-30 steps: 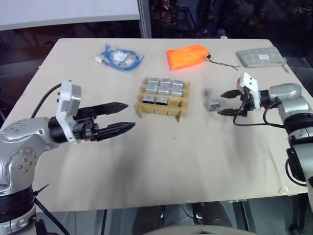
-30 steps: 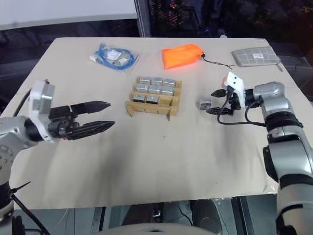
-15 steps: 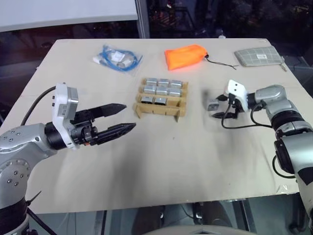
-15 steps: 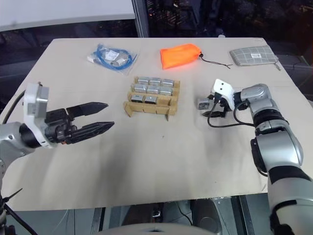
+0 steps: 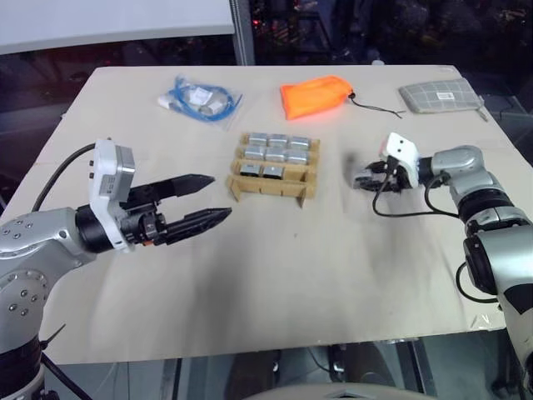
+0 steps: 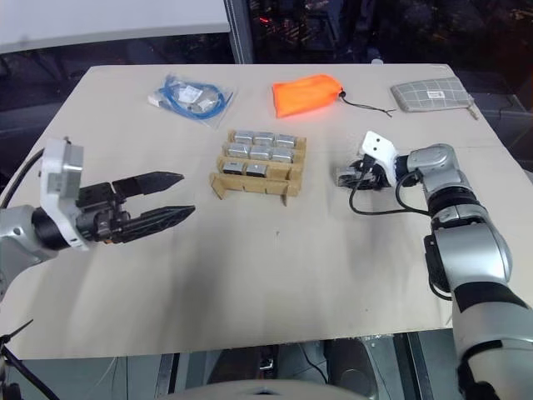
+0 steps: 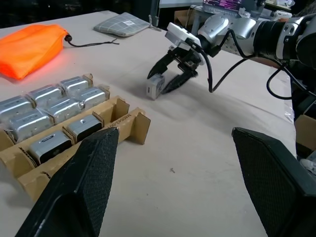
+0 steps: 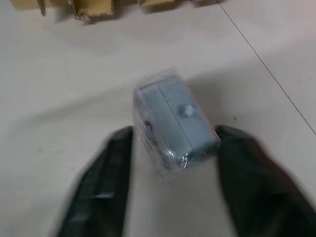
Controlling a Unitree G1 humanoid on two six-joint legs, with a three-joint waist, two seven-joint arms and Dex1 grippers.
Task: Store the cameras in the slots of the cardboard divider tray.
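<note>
**Right fingers around the loose camera, left arm waiting**

My right gripper (image 7: 170, 81) sits low on the table with the loose camera (image 7: 156, 87) between its two black fingers. The right wrist view shows that camera (image 8: 174, 122) wrapped in clear film, tilted, with a finger on either side; one seems to touch it and the other is very near, but I cannot tell whether the grip is firm. The left wrist view adds what the close-up lacks: the fingers straddle the camera from above, and it rests on the table surface. In the head views it is a small grey block at my fingertips (image 6: 348, 177).

My left gripper (image 5: 215, 200) hangs above the table with its jaws apart and nothing between them, pointing toward the cardboard divider tray (image 5: 273, 188).

A second ago my right fingers were spread wide and the camera lay just beyond their tips; now they have drawn in around it and the hand has edged toward the tray. The left gripper has kept its place.

The tray stands mid-table, to the left of the held camera, and the stored cameras (image 7: 52, 105) fill most of its slots. One front-row slot looks empty. Bare tabletop (image 5: 350, 267) lies between my right hand and the tray. The orange pouch (image 5: 318, 96), the grey checked pouch (image 5: 441, 95) and the bag of blue cable (image 5: 201, 98) lie along the far edge, well apart from both hands.
</note>
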